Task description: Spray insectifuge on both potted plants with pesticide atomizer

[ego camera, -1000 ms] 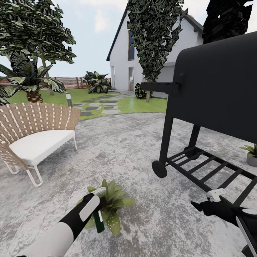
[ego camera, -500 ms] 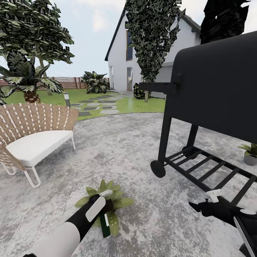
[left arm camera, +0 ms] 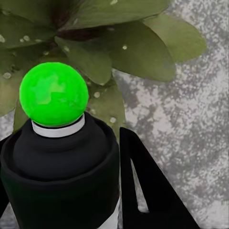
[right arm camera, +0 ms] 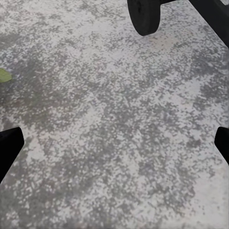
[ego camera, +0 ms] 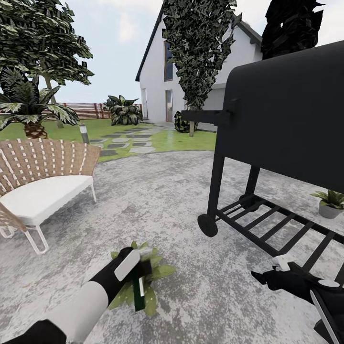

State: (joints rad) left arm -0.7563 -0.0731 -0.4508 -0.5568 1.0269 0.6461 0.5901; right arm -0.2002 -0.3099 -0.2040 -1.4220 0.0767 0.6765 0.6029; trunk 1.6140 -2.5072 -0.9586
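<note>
Left gripper (ego camera: 137,273) pinches the dark green atomizer bottle with a white label (ego camera: 139,292), which hangs directly over the broad-leaved, white-speckled potted plant (ego camera: 157,273) on the mottled grey stone patio (ego camera: 157,200). From the left wrist, the bottle's spray head (left arm camera: 54,94) is bright green, just above speckled leaves. Right gripper (ego camera: 267,278) is spread wide and empty, beside the black wheeled barbecue grill (ego camera: 282,119); a second small potted plant (ego camera: 329,203) stands beyond it.

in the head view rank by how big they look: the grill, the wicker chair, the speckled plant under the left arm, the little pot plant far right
1. grill
2. wicker chair
3. speckled potted plant, partly covered by the left arm and the atomizer
4. far-right potted plant, which stands farther away, so its true size against the speckled one is unsure
</note>
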